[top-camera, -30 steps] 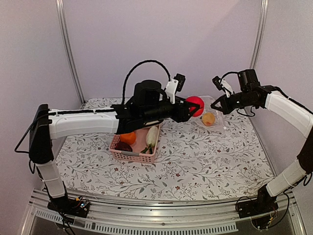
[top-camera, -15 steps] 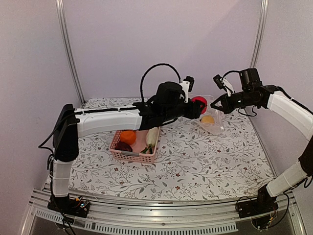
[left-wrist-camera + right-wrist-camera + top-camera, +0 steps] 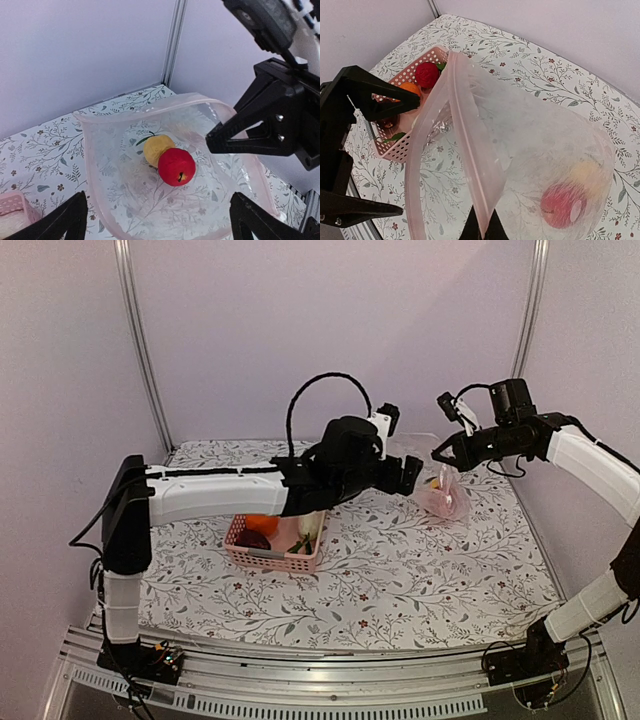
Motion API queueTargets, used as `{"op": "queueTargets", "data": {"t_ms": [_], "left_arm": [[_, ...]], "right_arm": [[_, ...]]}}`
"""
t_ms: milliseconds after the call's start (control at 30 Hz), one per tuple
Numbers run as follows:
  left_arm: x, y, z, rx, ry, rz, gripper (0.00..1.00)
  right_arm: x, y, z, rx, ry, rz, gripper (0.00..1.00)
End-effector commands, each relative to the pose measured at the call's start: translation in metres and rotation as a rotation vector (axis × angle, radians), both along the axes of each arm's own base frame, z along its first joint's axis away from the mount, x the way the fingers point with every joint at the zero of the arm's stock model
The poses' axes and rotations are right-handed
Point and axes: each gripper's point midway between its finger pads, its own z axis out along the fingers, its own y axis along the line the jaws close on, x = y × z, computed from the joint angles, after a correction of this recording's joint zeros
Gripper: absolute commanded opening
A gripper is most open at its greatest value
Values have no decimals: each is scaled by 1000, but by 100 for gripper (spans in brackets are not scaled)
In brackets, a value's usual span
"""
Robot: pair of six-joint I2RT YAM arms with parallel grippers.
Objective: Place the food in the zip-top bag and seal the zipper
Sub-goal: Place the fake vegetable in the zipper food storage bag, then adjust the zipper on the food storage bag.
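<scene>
- Pink lattice plastic back and to the left of the left gripper (image 3: 410, 476): a basket (image 3: 272, 556) with an orange (image 3: 262, 524), a dark maroon piece (image 3: 252, 539) and a long white radish (image 3: 310, 524) inside. Seen from the right wrist, also a red piece (image 3: 427, 74) with a green leaf at the basket's far end.
- Black fingers (image 3: 67, 220) of the left gripper spread wide apart, nothing between them, facing straight into the bag's mouth from just in front of it.
- Right beyond those fingers, the zip-top bag (image 3: 125, 190): clear, crinkly, mouth gaping wide, pale pink zipper (image 3: 150, 107) curving all the way round the rim, unsealed.
- Down inside, past the left fingertips: a yellow lemon (image 3: 156, 146) and a red fruit (image 3: 176, 166), touching each other, the red one nearer the wrist camera.
- At the right side of the mouth, the right gripper (image 3: 438, 452), clamped tight on the rim and pinching the zipper strip. Holds that edge up, with the bag's belly hanging below and just beyond its fingertips, down by the flowered tablecloth (image 3: 400, 570).
- From the right wrist, dark fingertips (image 3: 481, 231) pressed together on the pink strip at bottom centre, with the two bagged fruits lying low to the right of them.
</scene>
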Motion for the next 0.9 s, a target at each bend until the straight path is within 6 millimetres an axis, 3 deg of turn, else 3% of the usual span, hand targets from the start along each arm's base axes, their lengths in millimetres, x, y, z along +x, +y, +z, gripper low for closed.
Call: {"op": "queueTargets", "data": {"t_ms": [0, 100, 200, 433, 600, 733, 867], "left_arm": [[-34, 13, 64, -90, -130, -80, 98], [-48, 35, 70, -76, -152, -95, 98], [-56, 63, 57, -1, -161, -75, 100], [-48, 150, -11, 255, -25, 147, 100], [-50, 206, -57, 321, 98, 235, 100], [-46, 241, -81, 319, 177, 302, 100], [-42, 265, -103, 354, 256, 349, 97]], "right_arm": [[11, -4, 8, -15, -27, -43, 0], [21, -16, 8, -33, -37, -88, 0], [35, -36, 15, -38, -55, -147, 0], [74, -96, 60, -79, -177, -339, 0], [92, -129, 81, -85, -225, -446, 0], [91, -129, 90, -70, -278, -441, 0], [80, -107, 85, 9, -261, -327, 0]]}}
